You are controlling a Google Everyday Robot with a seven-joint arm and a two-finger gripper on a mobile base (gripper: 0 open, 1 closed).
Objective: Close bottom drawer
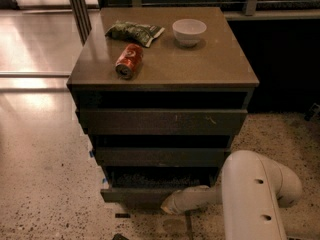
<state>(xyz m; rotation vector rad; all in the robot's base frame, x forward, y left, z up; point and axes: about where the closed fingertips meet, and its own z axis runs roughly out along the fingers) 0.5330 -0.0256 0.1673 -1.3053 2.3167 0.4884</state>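
The bottom drawer (132,195) is the lowest of three dark drawers in the cabinet. It stands pulled out a little, and a strip of its speckled olive-grey floor (150,180) shows behind its front. My white arm (255,194) reaches in from the lower right. The gripper (167,206) is at the drawer's front, low and near its middle, right against it. The middle drawer (160,156) and top drawer (162,121) sit above.
On the cabinet top (210,59) lie a red soda can (129,61) on its side, a green snack bag (135,32) and a white bowl (189,31). Speckled floor (45,184) surrounds the cabinet. A dark wall (285,64) lies to the right.
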